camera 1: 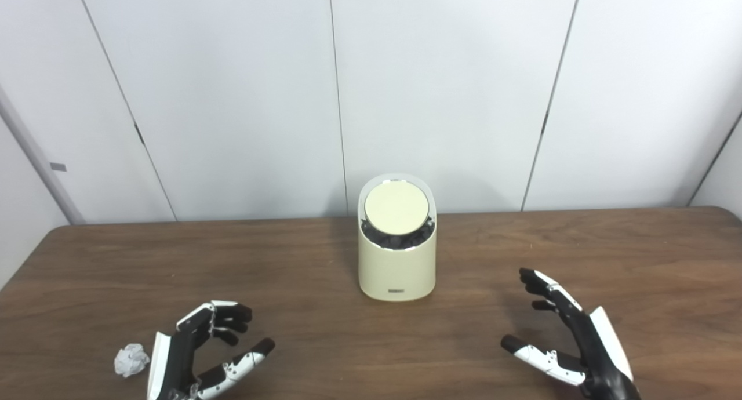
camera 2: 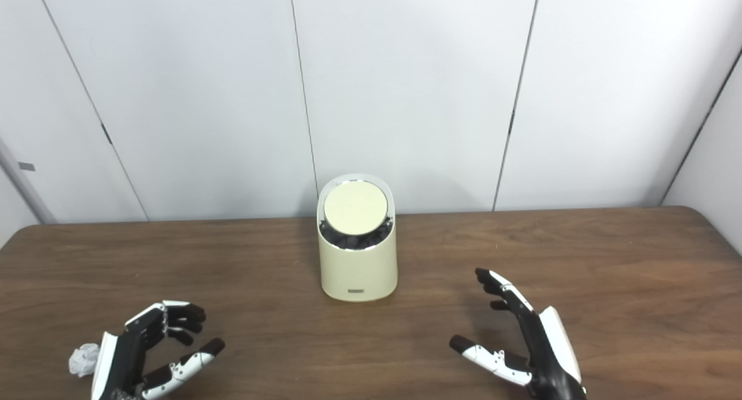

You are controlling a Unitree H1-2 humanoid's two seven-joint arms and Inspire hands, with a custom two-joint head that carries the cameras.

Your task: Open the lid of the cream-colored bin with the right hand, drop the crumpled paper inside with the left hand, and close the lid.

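The cream-colored bin stands upright at the middle of the brown table. Its round lid is tilted up at the back, and a dark gap shows under its front edge. The crumpled white paper lies on the table at the near left. My left hand is open and empty just right of the paper, fingers curled, not touching it. My right hand is open and empty at the near right, fingers pointing toward the bin, well apart from it.
White wall panels rise right behind the table's far edge. The table's left corner and right corner are rounded.
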